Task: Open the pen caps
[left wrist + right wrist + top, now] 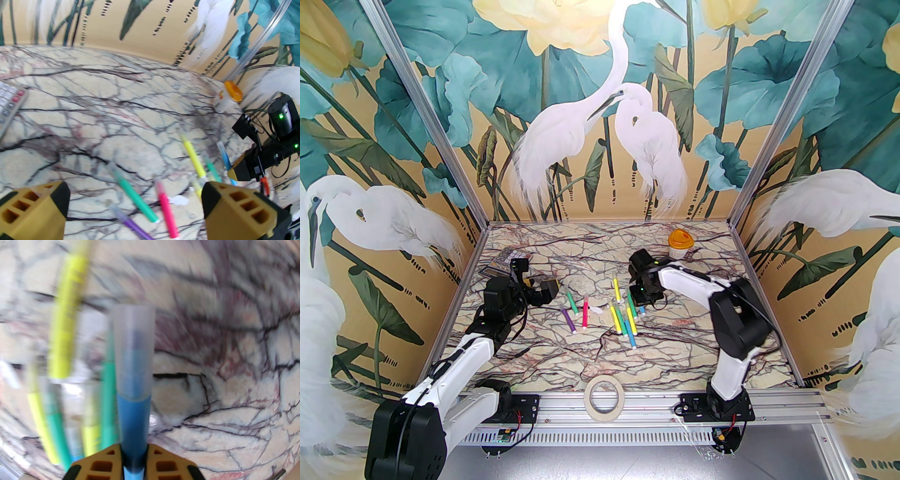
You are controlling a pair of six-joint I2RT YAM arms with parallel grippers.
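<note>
Risk: right pincer (134, 451) clamps 1 blue pen (133, 413), left pincer (134, 189) stands wide, empty; an off-axis pull on the clear cap (133, 345) could slip the pen.

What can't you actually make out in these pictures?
- Right wrist view: blue pen, butt end hidden between the right jaws; neighbouring pens are motion-blurred.
- Top view: pen caps too small to judge.
- Left wrist view: calculator cut off by the left edge.

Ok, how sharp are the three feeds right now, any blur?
Top external: sharp, evenly lit, pens crisp. Left wrist: motion-smeared, calculator soft. Right wrist: heavy blur; the blue pen and its clear cap in the right gripper read best.
</note>
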